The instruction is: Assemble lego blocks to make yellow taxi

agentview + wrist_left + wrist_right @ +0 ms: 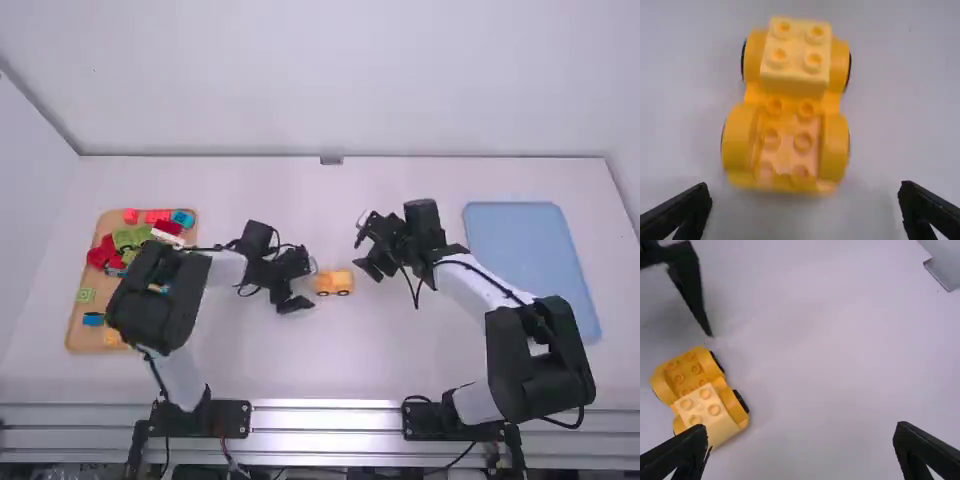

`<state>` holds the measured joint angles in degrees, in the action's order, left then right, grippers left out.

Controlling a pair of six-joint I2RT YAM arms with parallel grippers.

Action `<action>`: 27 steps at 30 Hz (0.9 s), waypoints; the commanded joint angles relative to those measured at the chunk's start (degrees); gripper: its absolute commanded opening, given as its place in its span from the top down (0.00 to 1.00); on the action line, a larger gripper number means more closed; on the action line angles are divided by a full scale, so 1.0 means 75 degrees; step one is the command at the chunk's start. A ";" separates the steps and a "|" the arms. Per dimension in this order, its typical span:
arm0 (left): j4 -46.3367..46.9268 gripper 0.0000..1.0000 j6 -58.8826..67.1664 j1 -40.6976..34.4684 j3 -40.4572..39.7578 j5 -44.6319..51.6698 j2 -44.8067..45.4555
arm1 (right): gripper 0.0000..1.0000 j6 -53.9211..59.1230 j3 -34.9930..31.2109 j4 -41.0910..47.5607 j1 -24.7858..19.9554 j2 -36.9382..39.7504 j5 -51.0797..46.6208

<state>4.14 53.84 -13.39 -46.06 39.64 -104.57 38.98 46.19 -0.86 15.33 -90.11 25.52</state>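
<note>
L fingers (295, 303): spread wide, nothing btwn them. R fingers (373, 268): also wide apart, nothing held.

Yellow car base w/ wheels (335, 284) is upright on the worktop (330, 355), btwn the two pairs of fingers, just beyond the L tips & near the R ones. Not touching R fingers. Pale yellow 2x2 block (796, 55) is on the car's end farther from L fingers, studs up; bare-stud end is nearer L fingers. In the R wrist view, one L finger shows just off the car's bare-stud end, & the pale block's end is nearer R fingers.

Wooden tray (76, 328) is well away from L fingers, on their side opp. the car. Has red block (158, 215), blue block (93, 319), green block (130, 238) + misc. others; L arm partly covers it. Blue tray (525, 250): well off from R fingers, on the side away from the car.
</note>
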 commanded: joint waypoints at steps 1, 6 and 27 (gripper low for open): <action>0.0737 0.01 -0.0064 0.0192 -0.0157 -0.0973 0.1177 | 0.01 -0.0026 -0.0020 -0.0070 0.0003 -0.0044 0.0020; 0.2789 0.01 -0.0064 0.0659 -0.0329 -0.1215 0.3212 | 0.01 -0.0017 -0.0020 -0.0321 0.0006 -0.0044 0.0015; 0.5208 0.01 -1.0351 0.4386 -0.0979 -0.6411 0.5639 | 0.01 0.0052 -0.0020 -0.1591 0.0003 -0.0044 -0.0003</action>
<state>41.98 -11.62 16.67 -49.93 -4.73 -60.97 39.22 46.19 -12.34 15.31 -90.11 25.34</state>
